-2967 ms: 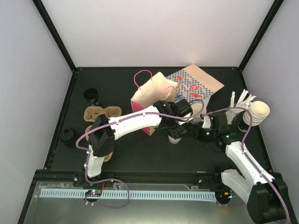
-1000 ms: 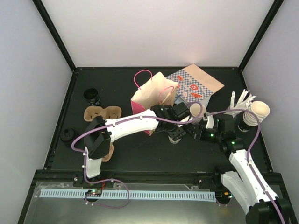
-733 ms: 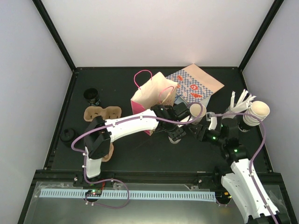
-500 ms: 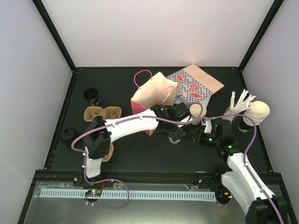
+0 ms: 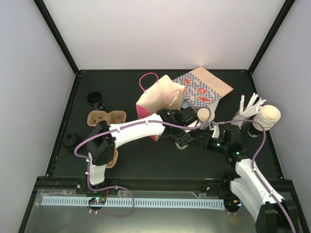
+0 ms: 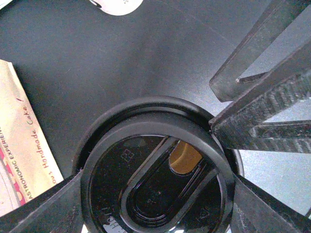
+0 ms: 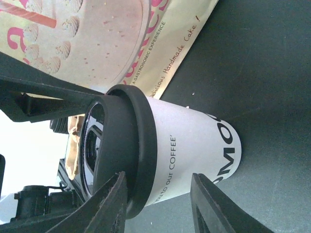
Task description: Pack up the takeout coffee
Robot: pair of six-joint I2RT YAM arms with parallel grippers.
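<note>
While the left gripper clamps the black lid of the coffee cup, the right gripper is part open beside the cup, at the lid's rim; whether it touches, I cannot tell. The cup stands upright on the table, just in front of the open pink bag, with bare table towards the near edge.

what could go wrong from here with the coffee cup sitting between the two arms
1. The left end effector appears clamped on the black lid while the right end effector is beside the cup at the lid's rim. A mismatched move could pop the lid off or tip the cup.
2. The pink bag stands close beside the cup, so either arm swinging might knock it over.
</note>
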